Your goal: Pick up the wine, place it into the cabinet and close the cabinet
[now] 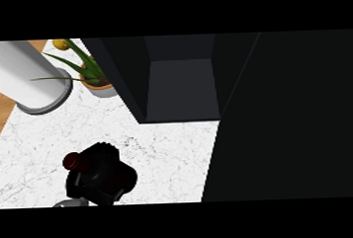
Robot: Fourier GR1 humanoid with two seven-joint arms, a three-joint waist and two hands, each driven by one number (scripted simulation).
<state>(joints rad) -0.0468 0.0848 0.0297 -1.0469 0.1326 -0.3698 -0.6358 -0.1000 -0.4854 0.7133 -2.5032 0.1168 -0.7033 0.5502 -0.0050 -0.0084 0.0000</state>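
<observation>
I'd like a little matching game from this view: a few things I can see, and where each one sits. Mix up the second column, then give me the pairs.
Things:
1. wine bottle
2. potted plant
3. white cylinder
4. cabinet

Places:
A. upper left, by the counter's edge
B. lower left, in a black hand
C. open, top middle
D. between the cylinder and the cabinet

Pairs: 1-B, 2-D, 3-A, 4-C
</observation>
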